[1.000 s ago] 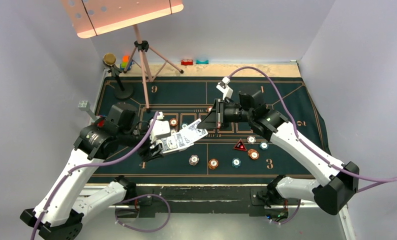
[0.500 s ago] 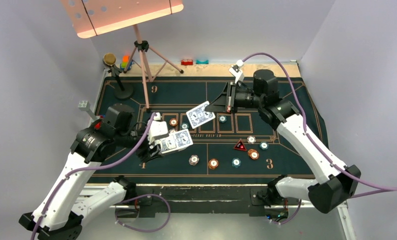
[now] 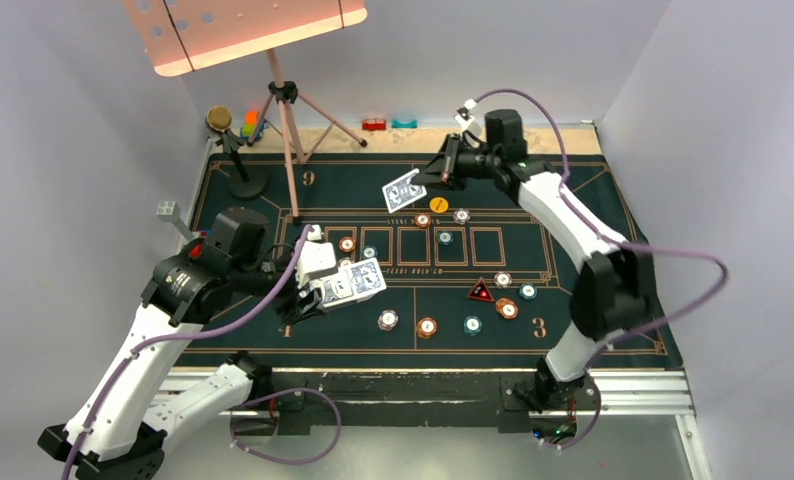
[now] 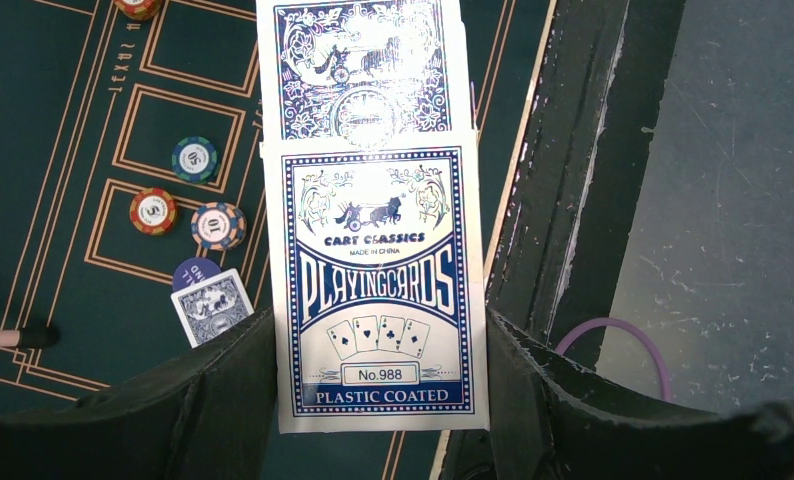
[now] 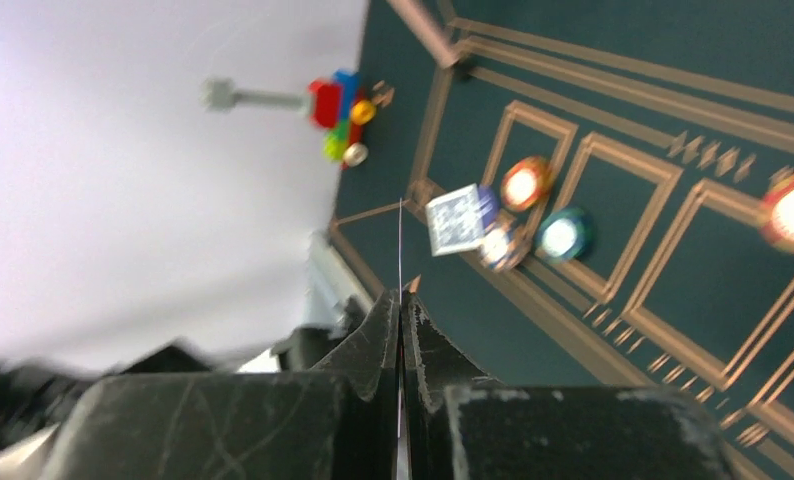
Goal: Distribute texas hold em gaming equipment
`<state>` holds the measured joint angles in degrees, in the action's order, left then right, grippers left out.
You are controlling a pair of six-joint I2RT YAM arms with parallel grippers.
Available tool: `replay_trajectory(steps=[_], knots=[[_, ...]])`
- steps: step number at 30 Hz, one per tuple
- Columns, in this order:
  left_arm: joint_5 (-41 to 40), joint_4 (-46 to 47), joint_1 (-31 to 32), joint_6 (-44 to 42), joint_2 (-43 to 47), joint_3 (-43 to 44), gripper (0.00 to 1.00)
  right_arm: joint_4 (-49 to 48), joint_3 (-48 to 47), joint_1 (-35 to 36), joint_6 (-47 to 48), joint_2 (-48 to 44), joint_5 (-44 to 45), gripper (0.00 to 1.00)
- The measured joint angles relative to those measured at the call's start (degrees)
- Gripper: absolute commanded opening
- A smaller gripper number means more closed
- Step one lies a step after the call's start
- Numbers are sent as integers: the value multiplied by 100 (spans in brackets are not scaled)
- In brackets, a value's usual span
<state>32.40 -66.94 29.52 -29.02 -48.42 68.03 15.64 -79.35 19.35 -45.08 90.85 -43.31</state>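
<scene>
- The right gripper is pinched tight on a single playing card. It holds the card in the air well beyond the red triangular marker, above the far part of the green mat.
- The left gripper is clamped on the card box, well to the left of the marker. More cards jut from the box's open end.
- Poker chips lie just right of the marker, and a yellow disc sits beyond it.
</scene>
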Motion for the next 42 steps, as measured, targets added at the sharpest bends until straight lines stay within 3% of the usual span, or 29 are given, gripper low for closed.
replay_trajectory(steps=[8,15,18,22,26,33,38,42], knots=[[2,0,-2,0,-13,0,0,-63,-1532,-26,476,2900,745,0],[2,0,-7,0,-81,0,0,50,-2253,-31,529,3805,1346,0],[2,0,-13,0,-83,0,0,151,-2496,-31,592,3904,1676,19],[2,-2,-13,-2,-85,0,0,372,-2614,-31,728,3915,2065,50],[2,0,-13,-2,-85,0,0,680,-2702,-31,872,3912,2404,66],[2,0,-13,-2,-85,0,0,1102,-2518,-26,1032,3333,2889,85],[4,-2,-15,-2,-85,4,0,1036,-1773,98,1058,1766,2634,90],[7,0,-13,-2,-87,39,0,723,-997,629,997,308,2048,93]])
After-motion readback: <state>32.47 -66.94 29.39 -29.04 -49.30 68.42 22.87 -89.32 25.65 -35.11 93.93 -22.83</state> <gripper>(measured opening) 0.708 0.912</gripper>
